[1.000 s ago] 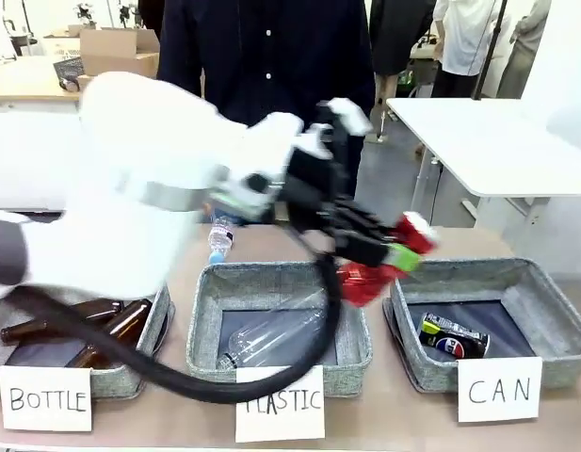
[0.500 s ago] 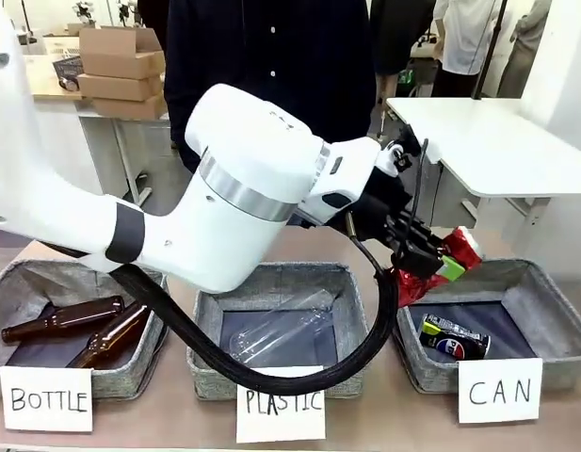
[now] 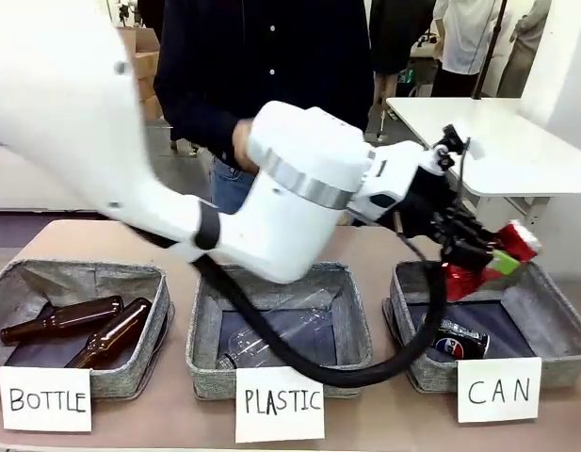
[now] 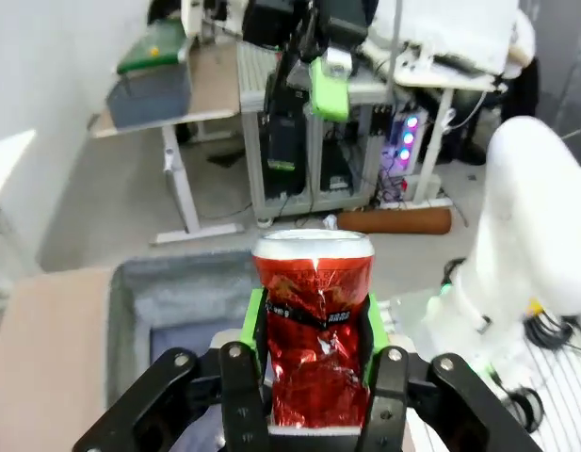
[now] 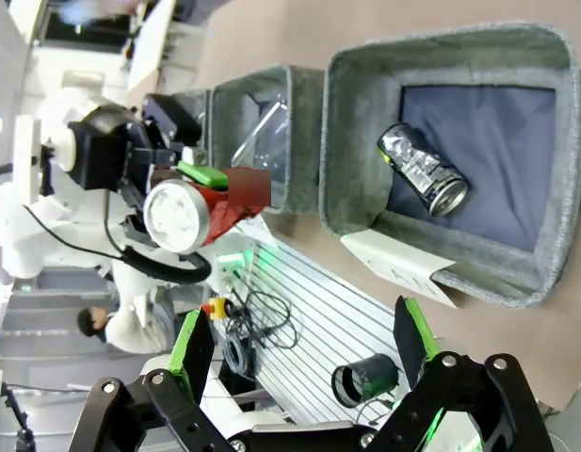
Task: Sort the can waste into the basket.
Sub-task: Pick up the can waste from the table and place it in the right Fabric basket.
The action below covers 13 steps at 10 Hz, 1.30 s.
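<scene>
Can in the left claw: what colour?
Red, crumpled can; clearest in the left wrist view.

A robotics lab: white work tables (image 3: 488, 141), stacked cardboard boxes (image 3: 144, 71), floor cabling (image 5: 257, 315).

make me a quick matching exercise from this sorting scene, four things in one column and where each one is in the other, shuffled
Things:
1. red can
2. black can
3. brown bottles
4. clear plastic bottle

Places:
A. lying in the bin carded PLASTIC
B. clamped in the left gripper above the CAN basket
C. lying in the bin carded BOTTLE
D. lying on the floor of the CAN basket

Pairs: 1-B, 2-D, 3-C, 4-A
</scene>
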{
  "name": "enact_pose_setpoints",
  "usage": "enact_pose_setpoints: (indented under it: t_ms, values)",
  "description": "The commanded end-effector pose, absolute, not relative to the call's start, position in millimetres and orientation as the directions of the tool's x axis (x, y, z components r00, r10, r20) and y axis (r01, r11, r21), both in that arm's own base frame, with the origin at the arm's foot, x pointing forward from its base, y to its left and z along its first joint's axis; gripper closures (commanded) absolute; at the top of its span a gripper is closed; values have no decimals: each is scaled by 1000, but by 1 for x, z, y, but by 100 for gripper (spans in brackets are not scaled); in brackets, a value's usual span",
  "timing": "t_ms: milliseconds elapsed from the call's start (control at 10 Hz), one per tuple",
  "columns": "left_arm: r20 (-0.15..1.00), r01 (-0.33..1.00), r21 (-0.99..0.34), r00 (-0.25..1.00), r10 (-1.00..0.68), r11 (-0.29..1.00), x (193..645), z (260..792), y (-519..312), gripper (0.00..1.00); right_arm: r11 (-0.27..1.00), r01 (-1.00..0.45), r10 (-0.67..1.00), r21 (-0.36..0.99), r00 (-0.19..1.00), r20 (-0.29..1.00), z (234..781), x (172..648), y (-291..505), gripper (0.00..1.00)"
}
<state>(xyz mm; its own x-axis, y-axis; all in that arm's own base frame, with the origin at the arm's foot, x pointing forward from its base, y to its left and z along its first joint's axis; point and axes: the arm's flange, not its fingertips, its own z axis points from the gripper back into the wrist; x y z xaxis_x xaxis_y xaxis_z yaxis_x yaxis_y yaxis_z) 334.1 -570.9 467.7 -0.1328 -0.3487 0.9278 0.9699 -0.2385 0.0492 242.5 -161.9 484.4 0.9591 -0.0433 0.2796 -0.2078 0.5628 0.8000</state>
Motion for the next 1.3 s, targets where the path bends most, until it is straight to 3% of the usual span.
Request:
enact_pose_setpoints:
  t_ms: [0, 300, 400, 1000, 1200]
  values:
    - [923, 960, 83, -174, -342, -266, 341, 471, -592, 55, 568, -191, -60, 801, 960, 272, 486, 244, -162, 0]
    - [923, 969, 55, -141, -358, -240, 349, 454, -590, 55, 568, -191, -60, 801, 960, 272, 486, 244, -162, 0]
    - [916, 968, 74, -161, -367, -239, 348, 453, -592, 0, 568, -191, -60, 801, 960, 272, 486, 244, -162, 0]
    - [918, 976, 60, -135, -373, -207, 351, 459, -571, 0, 568, -191, -60, 801, 960, 272, 486, 244, -162, 0]
    - [902, 993, -31, -23, -432, -117, 345, 486, -522, 0, 568, -191, -60, 801, 960, 272, 486, 244, -162, 0]
